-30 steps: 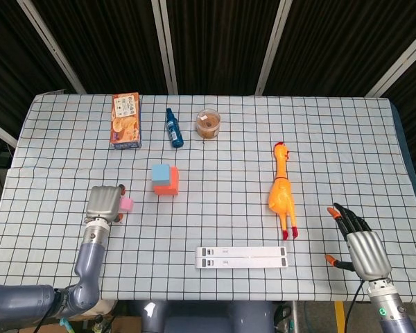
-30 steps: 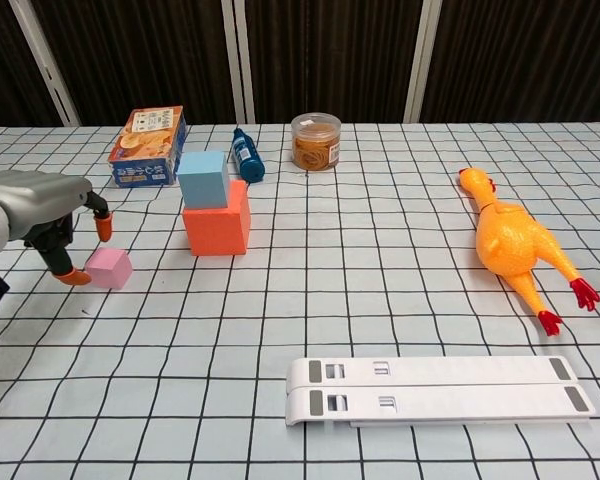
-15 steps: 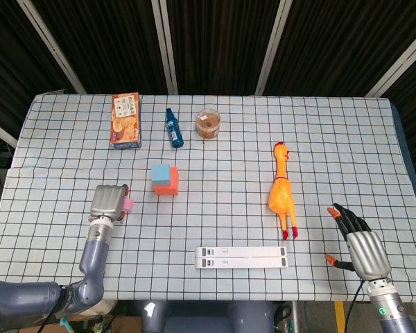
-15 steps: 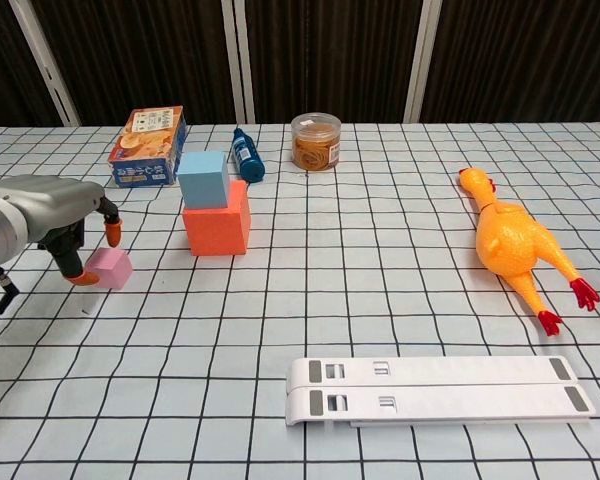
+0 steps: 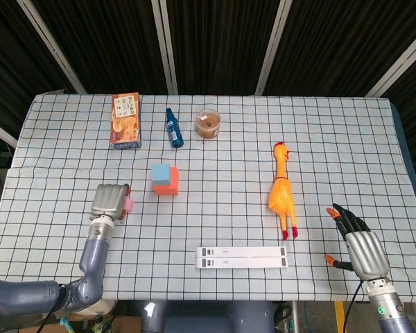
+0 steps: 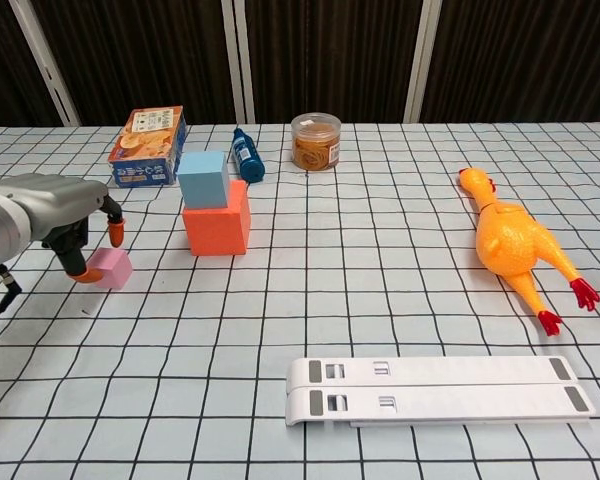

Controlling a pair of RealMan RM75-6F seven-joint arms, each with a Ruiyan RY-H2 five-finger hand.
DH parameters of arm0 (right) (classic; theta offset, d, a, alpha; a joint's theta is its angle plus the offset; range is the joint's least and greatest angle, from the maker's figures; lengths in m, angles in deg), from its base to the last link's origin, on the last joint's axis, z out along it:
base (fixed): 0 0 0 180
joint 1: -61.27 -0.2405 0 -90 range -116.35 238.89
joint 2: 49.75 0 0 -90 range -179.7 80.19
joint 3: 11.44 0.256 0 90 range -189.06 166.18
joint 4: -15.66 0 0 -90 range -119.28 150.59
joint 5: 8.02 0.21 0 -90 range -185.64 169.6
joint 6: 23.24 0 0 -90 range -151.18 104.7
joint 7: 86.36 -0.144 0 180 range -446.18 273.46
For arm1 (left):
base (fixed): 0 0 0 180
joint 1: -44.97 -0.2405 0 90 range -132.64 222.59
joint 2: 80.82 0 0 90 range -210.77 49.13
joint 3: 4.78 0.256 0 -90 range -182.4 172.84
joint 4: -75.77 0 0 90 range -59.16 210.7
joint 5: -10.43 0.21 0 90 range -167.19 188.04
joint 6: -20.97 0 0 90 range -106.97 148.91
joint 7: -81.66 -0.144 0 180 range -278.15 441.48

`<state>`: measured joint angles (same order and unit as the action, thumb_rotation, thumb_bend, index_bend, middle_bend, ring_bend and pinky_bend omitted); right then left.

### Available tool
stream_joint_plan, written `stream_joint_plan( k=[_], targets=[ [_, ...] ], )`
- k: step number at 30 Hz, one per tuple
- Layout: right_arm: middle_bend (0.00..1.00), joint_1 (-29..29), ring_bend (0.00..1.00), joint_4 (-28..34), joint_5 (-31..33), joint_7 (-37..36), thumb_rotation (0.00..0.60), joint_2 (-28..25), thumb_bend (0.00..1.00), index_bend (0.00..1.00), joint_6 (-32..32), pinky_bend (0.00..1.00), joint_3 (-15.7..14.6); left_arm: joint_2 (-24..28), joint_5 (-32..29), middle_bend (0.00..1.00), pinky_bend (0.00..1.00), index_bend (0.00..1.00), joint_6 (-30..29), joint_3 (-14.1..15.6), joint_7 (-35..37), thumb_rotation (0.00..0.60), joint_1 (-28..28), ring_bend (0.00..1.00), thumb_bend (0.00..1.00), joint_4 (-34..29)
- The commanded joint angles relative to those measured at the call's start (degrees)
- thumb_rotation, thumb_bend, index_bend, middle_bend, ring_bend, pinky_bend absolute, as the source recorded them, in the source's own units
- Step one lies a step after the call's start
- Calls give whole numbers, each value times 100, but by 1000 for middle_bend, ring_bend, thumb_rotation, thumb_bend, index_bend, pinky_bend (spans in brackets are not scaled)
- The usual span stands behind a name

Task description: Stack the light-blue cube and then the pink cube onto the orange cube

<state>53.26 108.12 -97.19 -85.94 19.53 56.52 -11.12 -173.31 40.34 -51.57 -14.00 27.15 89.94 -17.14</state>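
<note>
The light-blue cube (image 6: 203, 178) sits on top of the orange cube (image 6: 218, 225), left of the table's centre; both also show in the head view as the light-blue cube (image 5: 160, 173) and the orange cube (image 5: 170, 184). The small pink cube (image 6: 110, 268) lies on the cloth to their front left. My left hand (image 6: 48, 206) hovers over the pink cube (image 5: 128, 204). One fingertip is at the cube's left edge, another is above its far side, and the cube rests on the table. My right hand (image 5: 361, 248) is open at the front right, holding nothing.
A rubber chicken (image 6: 515, 250) lies on the right. A white flat stand (image 6: 435, 390) lies at the front centre. Along the back stand a cracker box (image 6: 148, 134), a blue bottle (image 6: 247, 155) and a clear jar (image 6: 315, 141).
My left hand has shifted slightly right and closer over the pink cube, its fingers now straddling it. The cubes and the right hand have not moved.
</note>
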Motion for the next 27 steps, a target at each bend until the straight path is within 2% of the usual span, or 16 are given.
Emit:
stream_joint_plan(
  k=[1,27],
  targets=[
    [74,-2,124,-5,12,-10,600,-2,160,102,-3,218,7,0,1,1000,820,391,5,-1,-6,600,7,801,315,-14],
    [74,-6,124,7,16,-73,600,-22,161,102,-14,218,6,-31,-52,1000,820,413,-30,51,-97,600,17,801,330,-43]
  ],
)
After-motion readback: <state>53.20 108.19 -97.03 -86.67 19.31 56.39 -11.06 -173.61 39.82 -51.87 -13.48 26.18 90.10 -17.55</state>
